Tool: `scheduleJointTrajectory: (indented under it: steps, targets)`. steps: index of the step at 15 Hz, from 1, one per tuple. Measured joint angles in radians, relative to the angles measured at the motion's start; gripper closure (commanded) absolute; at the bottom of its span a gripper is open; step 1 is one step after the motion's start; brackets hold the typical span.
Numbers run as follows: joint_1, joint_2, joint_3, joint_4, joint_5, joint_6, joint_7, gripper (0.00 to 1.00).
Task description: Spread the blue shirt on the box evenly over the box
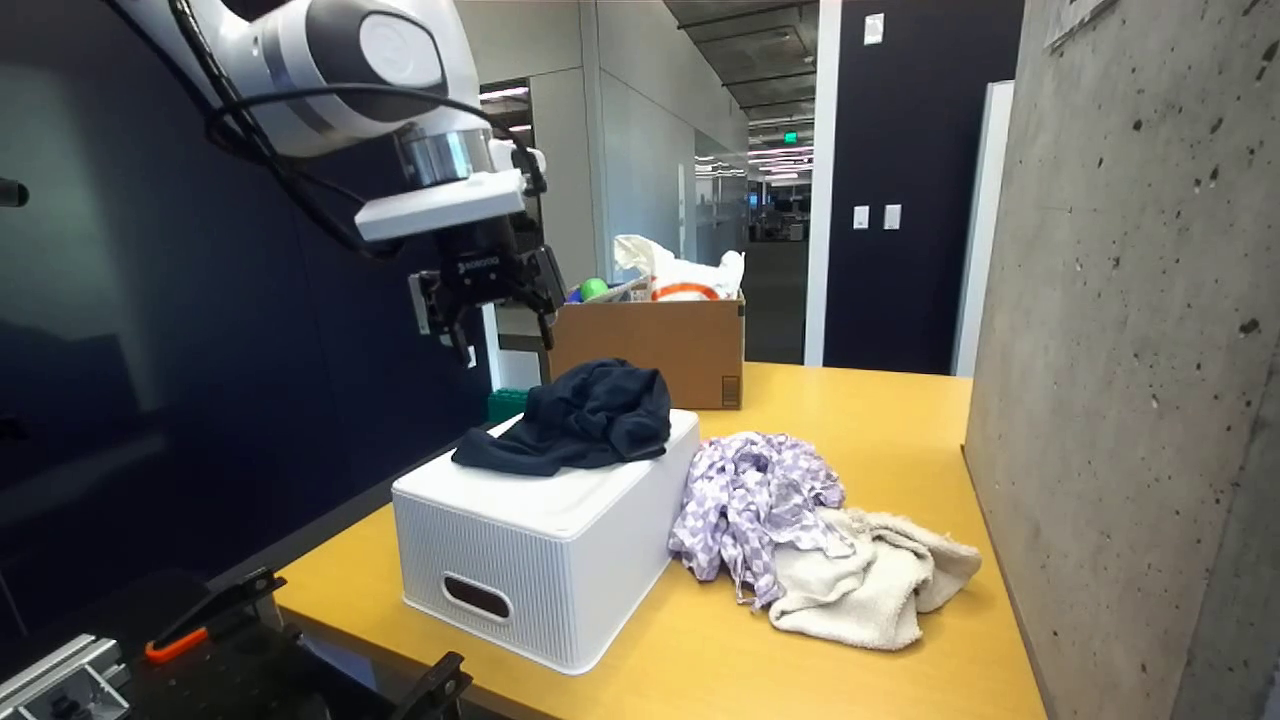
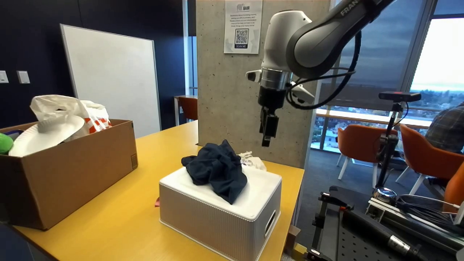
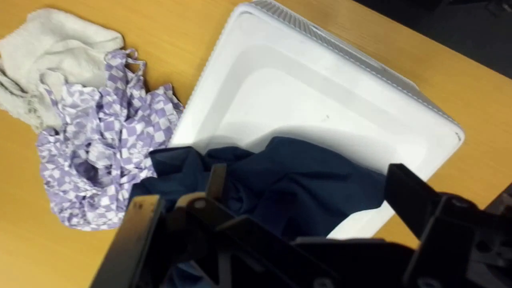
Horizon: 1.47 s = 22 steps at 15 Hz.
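Observation:
The blue shirt (image 1: pixel 595 415), dark navy, lies bunched in a crumpled heap on top of the white box (image 1: pixel 630 560). In an exterior view, one flap of the shirt (image 2: pixel 217 170) points toward a long edge of the box (image 2: pixel 210 221). The lid near the slot-handle end is bare, as the wrist view also shows on the box (image 3: pixel 280 104). My gripper (image 1: pixel 508 348) hangs above the box, apart from the fabric, jaws wide with nothing between them. In the wrist view the shirt (image 3: pixel 296 180) shows below and between the fingertips; the gripper's body hides part of it.
Beside the box lie a purple-white patterned cloth (image 1: pixel 750 500) and a beige cloth (image 1: pixel 870 580). A filled brown cardboard box (image 2: pixel 83 177) stands on the same yellow table. A concrete pillar (image 1: pixel 1120 350) borders one side. Black equipment (image 2: pixel 362 235) sits past the table edge.

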Motion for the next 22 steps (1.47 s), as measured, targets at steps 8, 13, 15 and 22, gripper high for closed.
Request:
scheduleJointTrajectory:
  steps: [8, 13, 15, 22]
  targets:
    - [-0.006, 0.236, 0.081, 0.134, 0.016, 0.026, -0.080, 0.00]
    - [-0.023, 0.359, 0.125, 0.249, 0.016, -0.023, -0.163, 0.00]
    - [-0.022, 0.394, 0.137, 0.282, 0.015, -0.058, -0.187, 0.00]
    - [-0.013, 0.458, 0.144, 0.346, 0.009, -0.151, -0.222, 0.65]
